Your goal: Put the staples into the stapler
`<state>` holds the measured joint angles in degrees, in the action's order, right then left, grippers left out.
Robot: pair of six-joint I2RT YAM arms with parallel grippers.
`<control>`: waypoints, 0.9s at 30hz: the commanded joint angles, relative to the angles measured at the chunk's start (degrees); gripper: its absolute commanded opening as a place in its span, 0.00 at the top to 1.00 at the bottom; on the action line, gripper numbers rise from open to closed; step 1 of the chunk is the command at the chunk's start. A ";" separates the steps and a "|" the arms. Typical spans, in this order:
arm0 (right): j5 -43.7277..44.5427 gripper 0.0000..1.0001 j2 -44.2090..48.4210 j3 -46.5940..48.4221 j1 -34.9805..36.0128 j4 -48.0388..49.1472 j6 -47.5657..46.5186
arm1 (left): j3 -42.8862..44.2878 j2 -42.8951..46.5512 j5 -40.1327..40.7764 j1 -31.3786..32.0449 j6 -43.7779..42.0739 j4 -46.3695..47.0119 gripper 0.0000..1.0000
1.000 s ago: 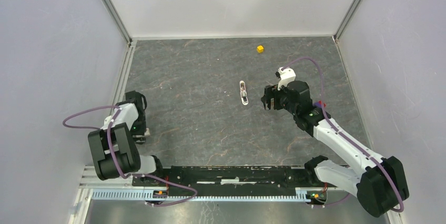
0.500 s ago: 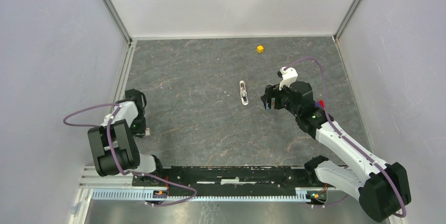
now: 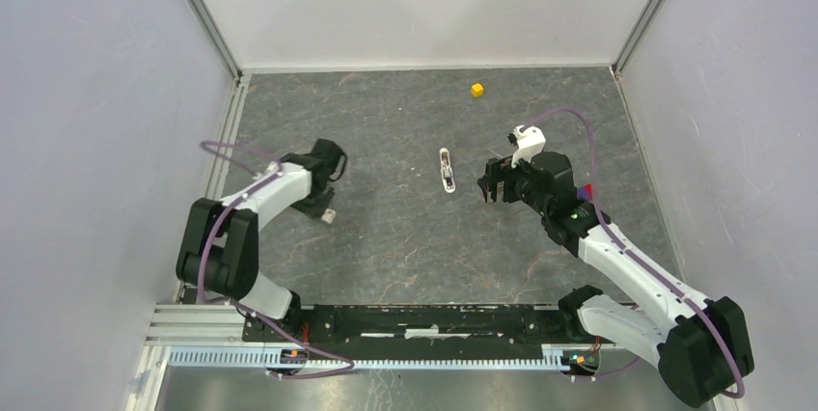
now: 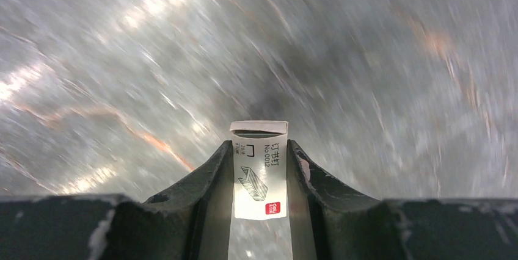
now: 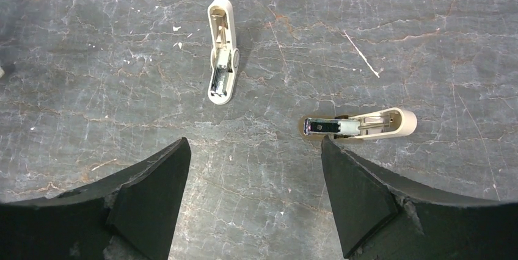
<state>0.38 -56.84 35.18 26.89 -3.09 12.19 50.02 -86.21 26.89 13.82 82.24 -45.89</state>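
The left fingers (image 4: 221, 165) are clenching a white labelled card (image 4: 259, 177) above the dark veined table (image 3: 386, 122), which pale walls (image 3: 424, 6) are enclosing. The right fingers (image 5: 174, 162) are hanging released over mid-table, where the stapler (image 5: 222, 52) is lying just beyond them, with a matching cream one (image 5: 366, 124) nearby.

Two staplers mid-worktop; staples (image 4: 259, 177) gripped at left.
The two slim white staplers lie apart, metal channels showing. The staples, a pale printed packet, sit pinched in the left tool (image 3: 326, 210), toward the left edge.

Left fingers (image 4: 207, 182) clamped on box (image 4: 259, 177) — right fingers (image 5: 153, 194) spread wide, pointing more sideways than down.
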 commanded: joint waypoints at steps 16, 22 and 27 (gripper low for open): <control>0.26 0.14 2.87 -3.62 0.17 2.57 0.59 | 10.58 -7.20 -3.11 32.92 31.25 -9.49 0.40; -3.09 0.16 4.79 -4.59 0.17 2.21 3.80 | 14.68 -2.65 6.89 33.30 24.73 -16.32 0.27; -11.34 0.25 5.75 -9.94 0.41 9.51 11.65 | 11.47 2.40 12.20 26.50 -5.12 -6.38 0.31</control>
<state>-3.81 -51.96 28.64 26.89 0.08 16.88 62.43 -88.92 31.62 45.60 100.88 -58.65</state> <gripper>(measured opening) 0.777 0.723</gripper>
